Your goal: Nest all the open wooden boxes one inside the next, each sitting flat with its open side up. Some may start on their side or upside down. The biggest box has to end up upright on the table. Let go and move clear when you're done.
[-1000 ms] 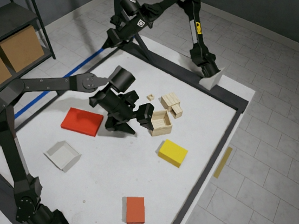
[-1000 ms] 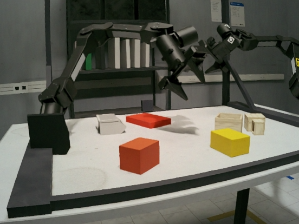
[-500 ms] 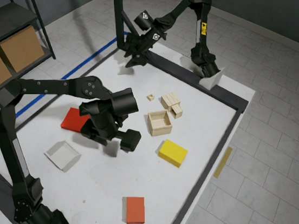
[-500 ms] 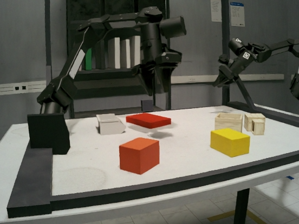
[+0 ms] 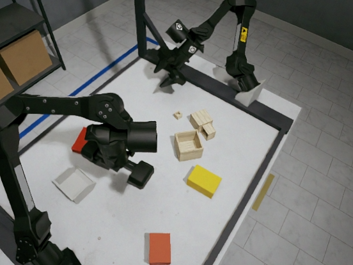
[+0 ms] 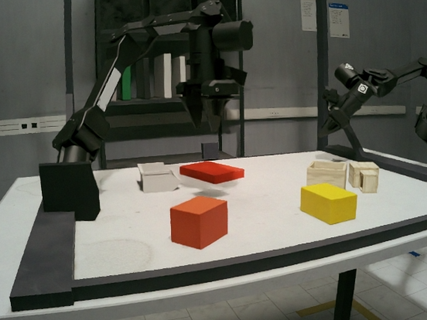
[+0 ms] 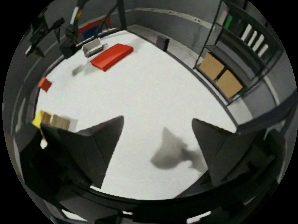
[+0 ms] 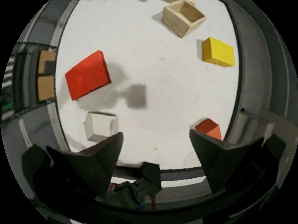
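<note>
Pale-grained wooden boxes, un-nested, at right.
The right gripper [image 5: 110, 160] [image 6: 206, 127] [image 7: 52, 50] [image 8: 156, 134] is wide open and empty, as is the left gripper [image 5: 160, 78] [image 6: 324, 116] [image 7: 158, 120]; the largest box [image 5: 188, 153] [image 6: 326, 175] [image 7: 61, 122] [image 8: 180, 24] stands open-side up, left of a closed-topped box [image 5: 201, 118] [image 6: 360, 170].
</note>
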`<state>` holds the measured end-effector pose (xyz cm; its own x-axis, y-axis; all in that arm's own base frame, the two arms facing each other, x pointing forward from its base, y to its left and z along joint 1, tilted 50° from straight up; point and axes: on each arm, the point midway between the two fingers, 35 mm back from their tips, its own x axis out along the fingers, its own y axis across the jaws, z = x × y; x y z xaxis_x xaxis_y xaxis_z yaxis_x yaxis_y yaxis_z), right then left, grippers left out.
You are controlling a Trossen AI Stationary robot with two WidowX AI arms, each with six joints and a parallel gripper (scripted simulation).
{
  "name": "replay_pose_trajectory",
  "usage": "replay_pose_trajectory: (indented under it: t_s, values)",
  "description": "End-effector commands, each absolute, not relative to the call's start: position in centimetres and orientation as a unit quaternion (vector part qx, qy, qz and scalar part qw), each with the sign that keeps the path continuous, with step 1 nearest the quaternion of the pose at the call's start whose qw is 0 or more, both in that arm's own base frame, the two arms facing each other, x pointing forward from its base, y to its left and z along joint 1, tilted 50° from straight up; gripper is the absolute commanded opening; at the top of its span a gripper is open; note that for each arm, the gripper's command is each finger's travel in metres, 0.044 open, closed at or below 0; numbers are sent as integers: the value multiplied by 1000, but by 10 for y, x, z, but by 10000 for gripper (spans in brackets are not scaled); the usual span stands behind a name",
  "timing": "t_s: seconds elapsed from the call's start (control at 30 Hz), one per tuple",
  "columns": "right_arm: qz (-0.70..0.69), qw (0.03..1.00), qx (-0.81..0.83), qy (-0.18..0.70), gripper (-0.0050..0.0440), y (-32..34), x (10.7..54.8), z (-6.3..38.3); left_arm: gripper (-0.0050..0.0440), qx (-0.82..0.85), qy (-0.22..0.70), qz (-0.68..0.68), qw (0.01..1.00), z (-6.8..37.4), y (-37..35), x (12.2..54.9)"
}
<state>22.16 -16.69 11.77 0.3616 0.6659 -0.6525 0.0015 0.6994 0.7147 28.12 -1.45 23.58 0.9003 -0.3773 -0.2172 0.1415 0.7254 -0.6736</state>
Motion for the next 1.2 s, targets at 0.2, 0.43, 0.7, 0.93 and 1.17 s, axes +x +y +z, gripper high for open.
replay_pose_trajectory:
  t_s: [0.2, 0.43, 0.7, 0.93, 1.17]
  values:
    - [219, 762, 317, 520, 400, -167, 222, 120, 400, -382, 238, -91, 888, 211, 8, 292]
    - [219, 762, 317, 520, 400, -167, 222, 120, 400, -444, 325, -28, 835, 173, 36, 295]
    - [219, 762, 317, 520, 400, -167, 222, 120, 400, -548, 433, 58, 713, 120, 75, 286]
    - [219, 762, 317, 520, 400, -167, 222, 120, 400, -615, 487, 98, 612, 94, 91, 269]
    - [219, 762, 317, 520, 400, -167, 222, 120, 400, -690, 528, 128, 478, 71, 108, 251]
